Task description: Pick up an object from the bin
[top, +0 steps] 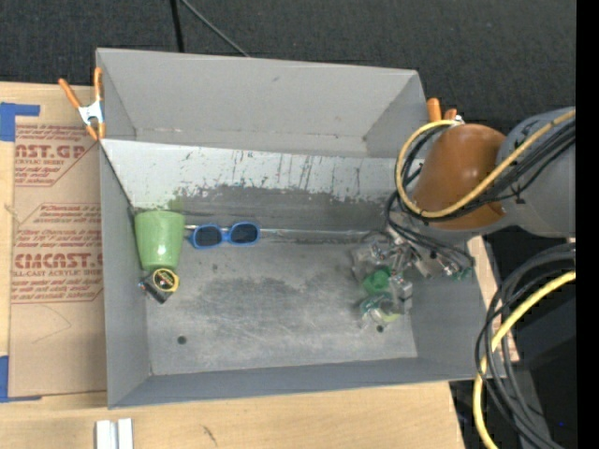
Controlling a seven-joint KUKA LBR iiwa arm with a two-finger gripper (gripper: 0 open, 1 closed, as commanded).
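In the camera view, the grey bin (253, 92) holds a few things spread well apart. The arm (547, 171) comes in from the right, over the bin's right rim. It carries an orange cover (459, 171) at the wrist, with yellow and black cables (487, 340) looping around it.

The gripper (388, 279) is down low in the right part of the bin, near the right wall and close to the floor. A small green thing (376, 280) sits right at its tip, on the side facing the middle of the bin. Whether the gripper is spread, pressed together or pinching that green thing cannot be told from here. Just below it, towards the front wall, lies a small pale and green scrap (379, 316) on the floor.

On the far left, a green cup (157, 238) lies against the left wall. A small black-and-yellow thing (161, 283) lies just beside its lower end. Blue sunglasses (226, 236) lie just right of the cup, near the foot of the back wall, well apart from the gripper.
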